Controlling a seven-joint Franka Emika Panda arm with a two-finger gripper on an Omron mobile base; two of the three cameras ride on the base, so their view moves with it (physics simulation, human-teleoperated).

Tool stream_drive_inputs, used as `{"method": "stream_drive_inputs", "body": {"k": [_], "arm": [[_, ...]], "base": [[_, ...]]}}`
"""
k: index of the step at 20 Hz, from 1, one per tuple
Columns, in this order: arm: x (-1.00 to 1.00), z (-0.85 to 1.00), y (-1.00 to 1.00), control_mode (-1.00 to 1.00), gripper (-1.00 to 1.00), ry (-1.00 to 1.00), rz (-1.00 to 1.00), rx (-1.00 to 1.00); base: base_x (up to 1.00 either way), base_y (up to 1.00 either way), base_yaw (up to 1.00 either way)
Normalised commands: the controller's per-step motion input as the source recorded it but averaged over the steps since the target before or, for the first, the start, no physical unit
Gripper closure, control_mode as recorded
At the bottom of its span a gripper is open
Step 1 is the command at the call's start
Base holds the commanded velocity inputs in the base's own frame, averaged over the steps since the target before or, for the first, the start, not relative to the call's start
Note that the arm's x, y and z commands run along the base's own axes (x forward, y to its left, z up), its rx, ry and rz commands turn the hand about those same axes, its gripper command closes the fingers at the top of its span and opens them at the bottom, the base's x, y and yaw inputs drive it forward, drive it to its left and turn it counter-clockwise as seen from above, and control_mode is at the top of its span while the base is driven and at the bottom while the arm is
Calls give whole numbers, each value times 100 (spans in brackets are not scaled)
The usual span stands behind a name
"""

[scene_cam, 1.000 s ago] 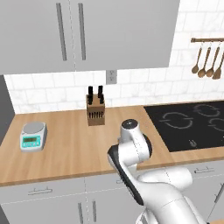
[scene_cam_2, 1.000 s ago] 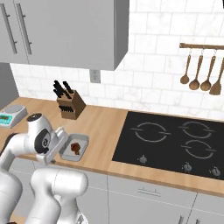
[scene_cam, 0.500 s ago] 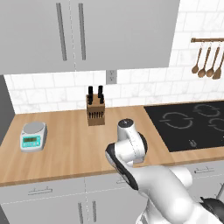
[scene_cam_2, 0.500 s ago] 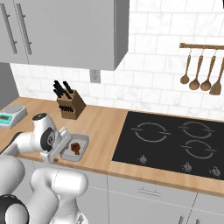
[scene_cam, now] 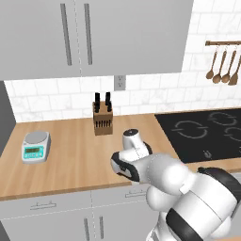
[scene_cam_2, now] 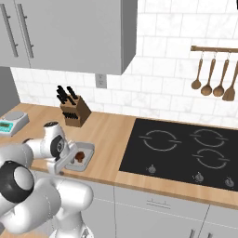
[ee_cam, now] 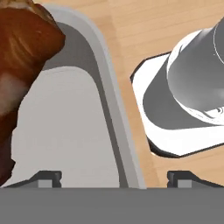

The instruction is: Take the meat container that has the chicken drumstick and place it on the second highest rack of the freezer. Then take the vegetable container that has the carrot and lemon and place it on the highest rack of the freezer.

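Here the gripper (ee_cam: 113, 177) stands open, one fingertip each side of the meat container's (ee_cam: 114, 122) rim; the chicken drumstick (ee_cam: 19, 52) lies inside, on the container's floor.

Chicken drumstick (ee_cam: 22, 52) glossy reddish-brown; meat container (ee_cam: 111, 127) grey; counter (scene_cam_2: 107, 135) light wood; cooktop (scene_cam_2: 181, 151) black.
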Motion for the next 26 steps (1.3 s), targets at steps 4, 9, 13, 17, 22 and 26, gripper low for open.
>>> {"method": "stream_drive_inputs", "body": {"k": [4,9,13,17,22,26], "arm": [[17,-38,0,-100,100,5,-3,0],[20,-39,1,-100,100,3,-6,0],[-13,-49,0,-100,100,-7,-13,-1],[-21,-25,0,-100,100,-2,-11,3],[-25,-10,0,-100,100,0,-9,7],[-21,-17,4,-100,100,-6,-9,1]], "base": [[0,0,0],[0,0,0],[0,0,0],[0,0,0],[0,0,0],[0,0,0]]}}
